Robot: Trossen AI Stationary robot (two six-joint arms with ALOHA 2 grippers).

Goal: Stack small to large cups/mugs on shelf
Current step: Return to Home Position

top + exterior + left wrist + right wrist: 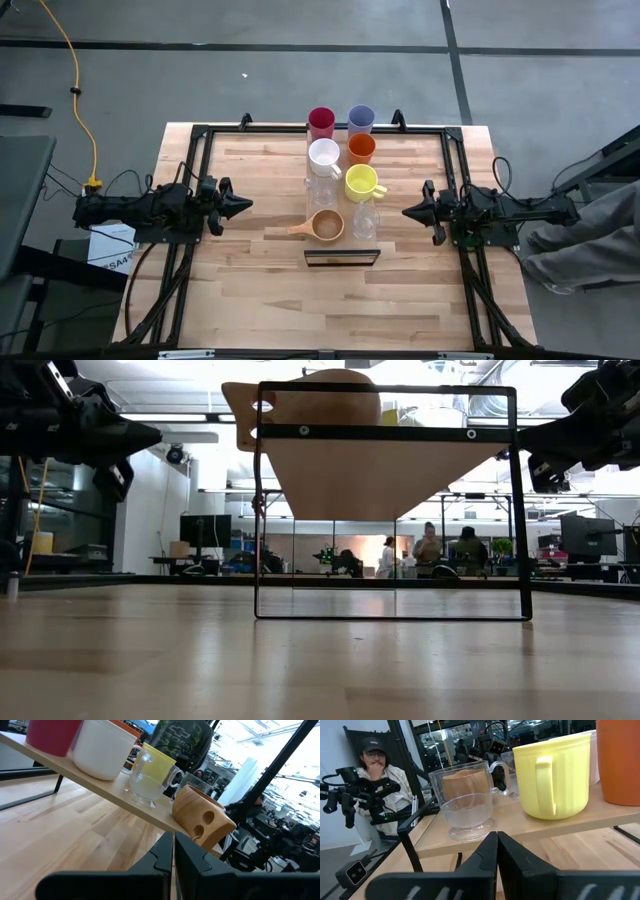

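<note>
From overhead, the cups stood in two rows: crimson tumbler [321, 122] and lavender tumbler [361, 118] at the back, wooden cup [327, 226] nearest the front. The left hand [243, 205] and right hand [408, 211] hung at opposite sides of the desk [250, 300], holding nothing. From desk height, the shelf [380, 480] sat raised on a dark frame [385, 432]. Each wrist camera showed its own fingers pressed together, with the yellow mug [552, 775] standing on the shelf. I judged the stacking done; only parking the arms was left.

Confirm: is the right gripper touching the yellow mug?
Apart. The high view shows a plain gap between the right gripper and the yellow mug; the gripper sits off to the mug's side.
</note>
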